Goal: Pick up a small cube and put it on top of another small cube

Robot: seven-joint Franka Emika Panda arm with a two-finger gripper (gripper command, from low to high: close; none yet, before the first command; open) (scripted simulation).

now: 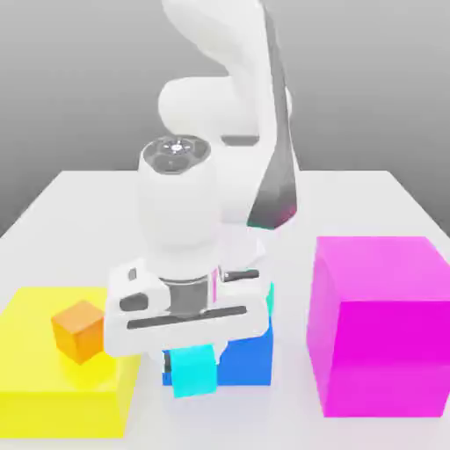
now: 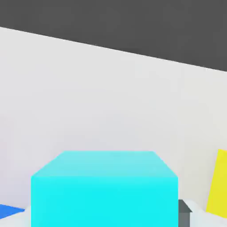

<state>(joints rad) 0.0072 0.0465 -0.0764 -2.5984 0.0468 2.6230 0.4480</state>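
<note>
1. The tool point(image 1: 195, 362) is clenched on the cyan cube point(image 1: 193, 371), holding it at the blue block's point(image 1: 246, 360) front edge.
2. From the cube, the yellow block point(image 1: 53, 387) with the orange cube point(image 1: 79, 330) lies at 9 o'clock on the worktop point(image 1: 88, 202).
3. The magenta block point(image 1: 382, 325) sits at 3 o'clock.

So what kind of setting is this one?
A simulated tabletop, it seems: a plain white table against an empty grey backdrop, set only with flat-coloured blocks, such as the magenta block, yellow block and small orange cube. Nothing domestic or industrial is in view.
</note>
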